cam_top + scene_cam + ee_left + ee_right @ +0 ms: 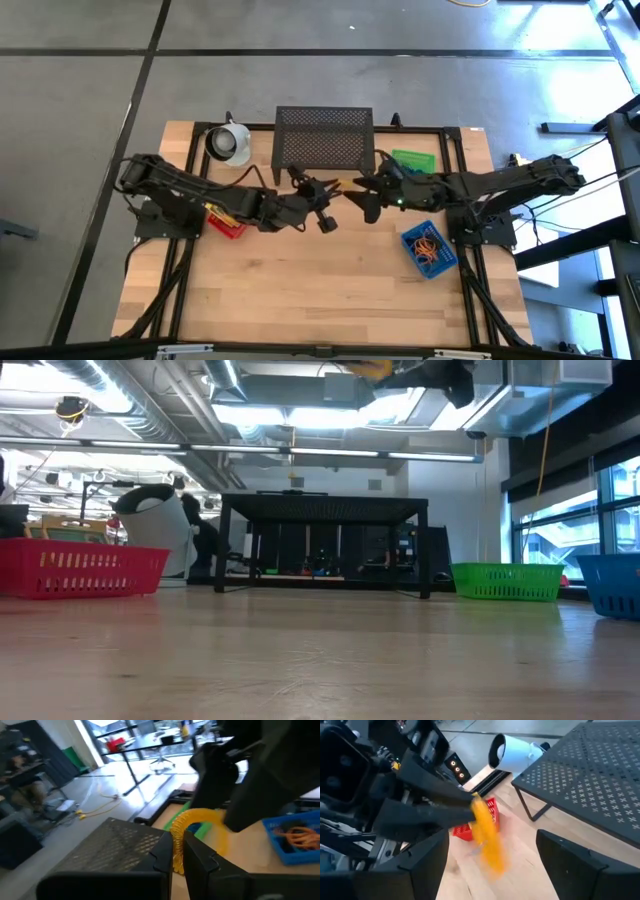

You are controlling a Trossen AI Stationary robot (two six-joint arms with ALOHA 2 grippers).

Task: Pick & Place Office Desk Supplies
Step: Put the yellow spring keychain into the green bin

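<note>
Grey concrete floor surrounds the pale wooden table (330, 290) in the high view. At frame centre my left tool (322, 190) and right tool (362, 196) meet nose to nose in front of the black perforated metal stand (323, 138). A thin yellow loop (335, 187) sits between them. A white mug (229, 143) lies at upper left, a red plastic bin (226, 222) under my left arm, a green plastic bin (417, 160) behind my right arm, and a blue plastic bin (430, 250) holding tangled orange loops (429, 247) at lower right.

From table height, the red bin stands at far left, the stand at centre, the green and blue bins at right; the tools show only at the top edge.

My left wrist view shows my left tool's fingers (200, 865) narrow, pinching the yellow loop.

My right wrist view shows my right tool's fingers (580, 865) spread wide, off the loop, which hangs blurred from the left tool.
</note>
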